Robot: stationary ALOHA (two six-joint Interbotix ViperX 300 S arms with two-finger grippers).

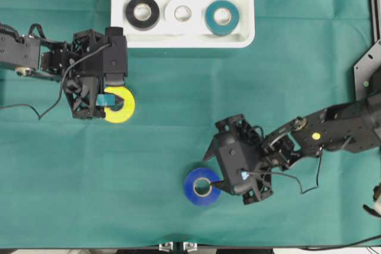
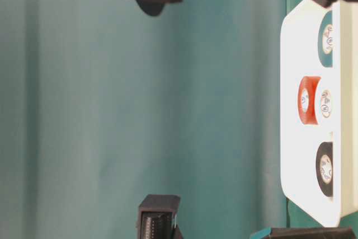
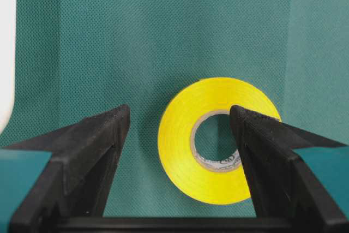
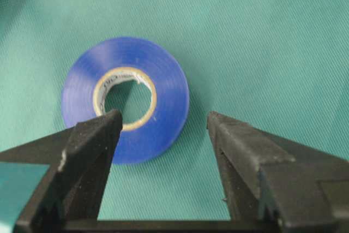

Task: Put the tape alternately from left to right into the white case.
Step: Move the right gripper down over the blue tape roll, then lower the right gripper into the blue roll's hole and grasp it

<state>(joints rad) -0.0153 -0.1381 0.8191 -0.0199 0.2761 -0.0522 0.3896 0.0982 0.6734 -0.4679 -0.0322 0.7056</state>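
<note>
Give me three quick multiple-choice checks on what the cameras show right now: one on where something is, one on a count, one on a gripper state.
1. Where is the yellow roll?
A. in the white case
B. on the green cloth below the case, at the left gripper
C. held up in the air

2. How many rolls lie in the white case?
A. two
B. four
C. six

3. How do the right gripper's jaws stand at the blue roll?
A. open, one fingertip over the roll's hole and one outside its rim
B. shut on the roll
C. shut with nothing between them

Answers: 1 B, the overhead view shows it flat on the cloth by the left gripper. 2 B, black, white, orange-red and teal are inside. 3 A, the right wrist view shows a wide gap.
</note>
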